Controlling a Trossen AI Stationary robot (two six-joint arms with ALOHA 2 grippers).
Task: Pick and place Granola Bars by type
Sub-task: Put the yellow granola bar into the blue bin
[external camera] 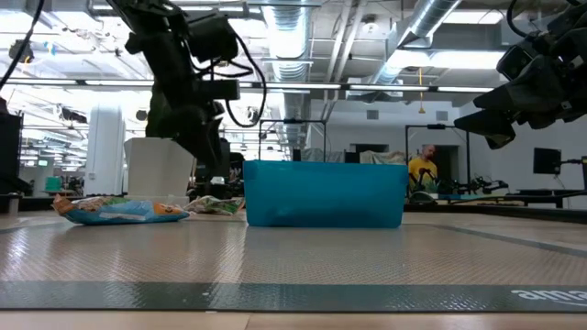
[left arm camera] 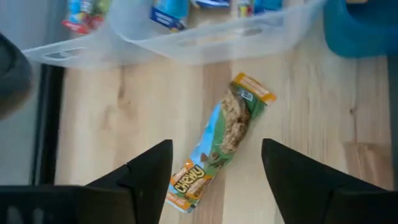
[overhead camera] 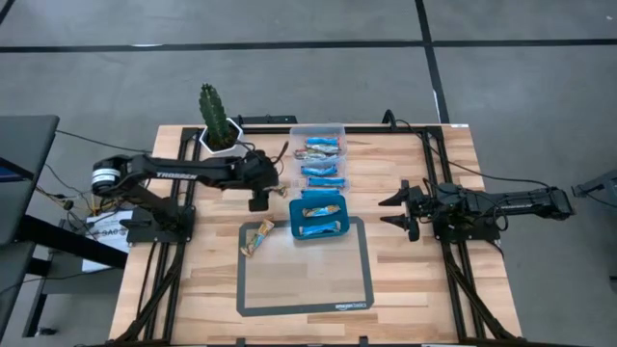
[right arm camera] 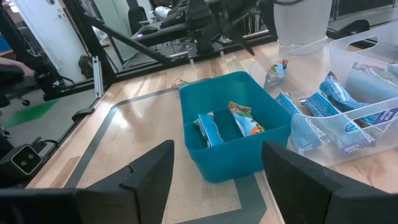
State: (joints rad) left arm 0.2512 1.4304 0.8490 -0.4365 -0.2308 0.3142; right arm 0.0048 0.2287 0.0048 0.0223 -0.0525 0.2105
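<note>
Left hand (overhead camera: 258,203), fingers released, hovers above a loose tan bar (left arm camera: 219,142) lying on the bench (overhead camera: 424,289) beside the clear box (overhead camera: 295,154). A second bar (overhead camera: 256,236) lies unsorted nearby. Blue bars (overhead camera: 321,157) fill the clear box; two bars rest in the teal tray (overhead camera: 293,218). Right hand (overhead camera: 389,212) waits, released. Sorting appears mostly done.
</note>
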